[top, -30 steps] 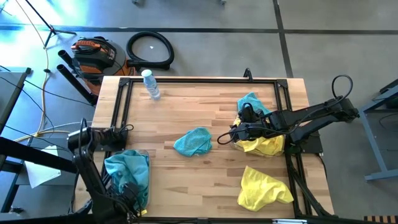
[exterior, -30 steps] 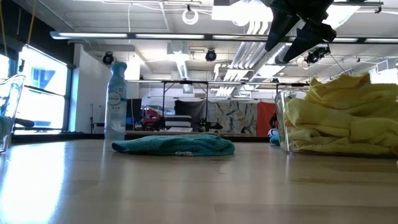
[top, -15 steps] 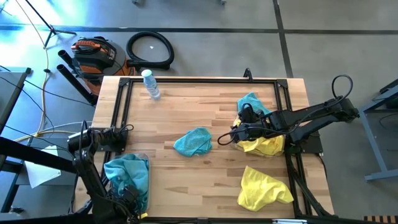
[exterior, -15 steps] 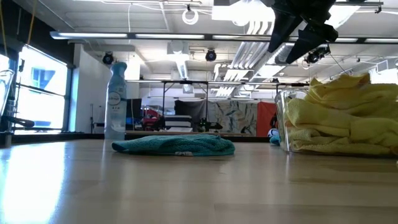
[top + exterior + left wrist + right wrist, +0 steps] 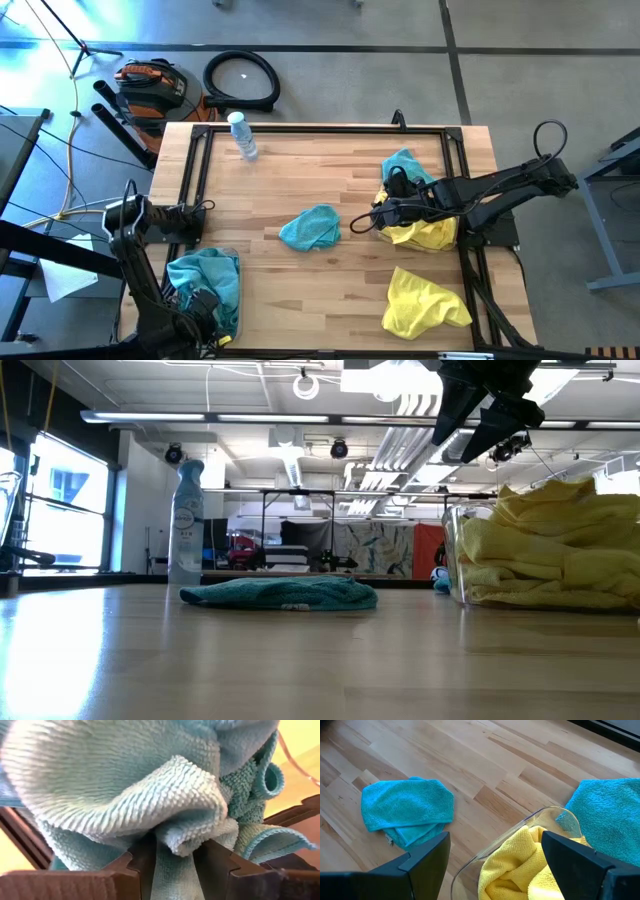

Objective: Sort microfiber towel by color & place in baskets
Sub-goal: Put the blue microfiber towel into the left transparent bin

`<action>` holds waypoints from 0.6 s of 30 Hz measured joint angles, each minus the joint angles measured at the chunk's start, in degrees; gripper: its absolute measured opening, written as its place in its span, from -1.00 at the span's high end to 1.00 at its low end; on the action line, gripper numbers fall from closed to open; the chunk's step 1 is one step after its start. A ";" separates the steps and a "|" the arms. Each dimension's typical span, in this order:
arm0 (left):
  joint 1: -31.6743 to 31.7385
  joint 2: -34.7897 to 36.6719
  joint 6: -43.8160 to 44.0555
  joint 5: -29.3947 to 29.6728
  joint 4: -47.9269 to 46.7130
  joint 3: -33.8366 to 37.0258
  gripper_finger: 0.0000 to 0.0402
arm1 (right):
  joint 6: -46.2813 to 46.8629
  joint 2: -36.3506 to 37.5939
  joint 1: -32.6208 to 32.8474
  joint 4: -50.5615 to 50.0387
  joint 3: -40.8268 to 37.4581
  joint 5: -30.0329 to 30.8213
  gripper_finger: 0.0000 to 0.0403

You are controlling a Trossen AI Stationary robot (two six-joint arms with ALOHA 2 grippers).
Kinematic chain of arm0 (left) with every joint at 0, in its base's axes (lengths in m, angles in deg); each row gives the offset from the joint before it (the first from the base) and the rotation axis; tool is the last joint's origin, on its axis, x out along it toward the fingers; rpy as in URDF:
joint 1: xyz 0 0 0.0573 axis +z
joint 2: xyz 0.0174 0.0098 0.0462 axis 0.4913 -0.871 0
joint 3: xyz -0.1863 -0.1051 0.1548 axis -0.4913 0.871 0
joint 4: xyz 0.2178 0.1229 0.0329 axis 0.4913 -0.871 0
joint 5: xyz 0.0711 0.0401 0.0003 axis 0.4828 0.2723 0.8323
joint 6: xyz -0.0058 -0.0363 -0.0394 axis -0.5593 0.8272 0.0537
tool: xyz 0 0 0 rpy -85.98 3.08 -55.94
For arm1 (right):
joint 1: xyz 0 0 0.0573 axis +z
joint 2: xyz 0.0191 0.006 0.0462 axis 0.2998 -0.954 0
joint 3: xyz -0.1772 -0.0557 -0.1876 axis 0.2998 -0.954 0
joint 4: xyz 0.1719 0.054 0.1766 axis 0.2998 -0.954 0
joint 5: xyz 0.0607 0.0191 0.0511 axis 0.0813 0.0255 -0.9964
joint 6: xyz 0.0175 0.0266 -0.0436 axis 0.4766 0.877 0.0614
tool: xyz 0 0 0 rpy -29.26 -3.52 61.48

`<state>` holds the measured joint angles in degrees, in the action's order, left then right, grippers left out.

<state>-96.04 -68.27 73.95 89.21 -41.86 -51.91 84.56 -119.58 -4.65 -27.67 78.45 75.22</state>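
Note:
My left gripper (image 5: 203, 303) is at the table's near left corner, down in the pile of teal towels (image 5: 205, 280) in the left basket (image 5: 228, 250), and part open around one of them. My right gripper (image 5: 378, 219) hangs open above the left rim of the right basket (image 5: 520, 827), which is heaped with yellow towels (image 5: 560, 550). One teal towel (image 5: 310, 227) lies flat mid-table. A second teal towel (image 5: 405, 165) lies beyond the right basket. A yellow towel (image 5: 425, 303) lies near the near right corner. My left gripper has a bunched fold of a teal towel (image 5: 175, 847) between its two parting fingers (image 5: 142, 865), coming from above, pointing down. The cloth bulges up thickly beyond the fingertips, in several layers. The cloth fills the wrist view, so I cannot tell whether the towel is lifted off the pile.
A clear spray bottle (image 5: 241, 135) stands at the far left of the table. A black frame (image 5: 320, 130) runs along the table's edges. Bare wood lies between the mid-table teal towel and the left basket.
My left arm has shifted a little over its basket, its upper joint moving toward the far edge. The clear basket wall at the low view's left edge has moved mostly out of the picture.

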 joint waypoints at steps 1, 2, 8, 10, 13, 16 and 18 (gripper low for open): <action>0.00 0.43 -0.05 0.02 -0.39 0.00 0.43 | 0.01 0.00 -0.01 0.02 0.00 0.00 -0.55; 0.00 0.92 -0.42 0.03 -0.65 0.00 0.43 | 0.01 0.00 -0.01 0.02 0.00 -0.01 -0.55; 0.00 4.77 -2.61 0.19 -0.81 0.00 0.43 | 0.69 0.00 -0.01 0.01 0.00 -0.01 -0.55; -0.01 6.27 -3.54 0.19 -0.83 0.00 0.43 | 1.41 0.00 -0.02 0.01 0.00 -0.01 -0.55; -0.02 8.45 -5.77 0.37 -0.84 0.00 0.43 | 2.68 0.00 0.00 0.02 0.00 -0.05 -0.55; 0.24 10.33 -9.63 1.74 -2.22 0.00 0.43 | 4.27 0.00 0.00 0.07 0.00 -0.73 -0.55; 0.74 11.46 -12.54 2.55 -4.16 0.00 0.43 | 4.33 0.00 0.00 0.08 0.00 -0.89 -0.55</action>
<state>-95.30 -56.81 61.41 91.77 -46.02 -51.91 88.89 -119.58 -4.65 -27.59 78.45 74.33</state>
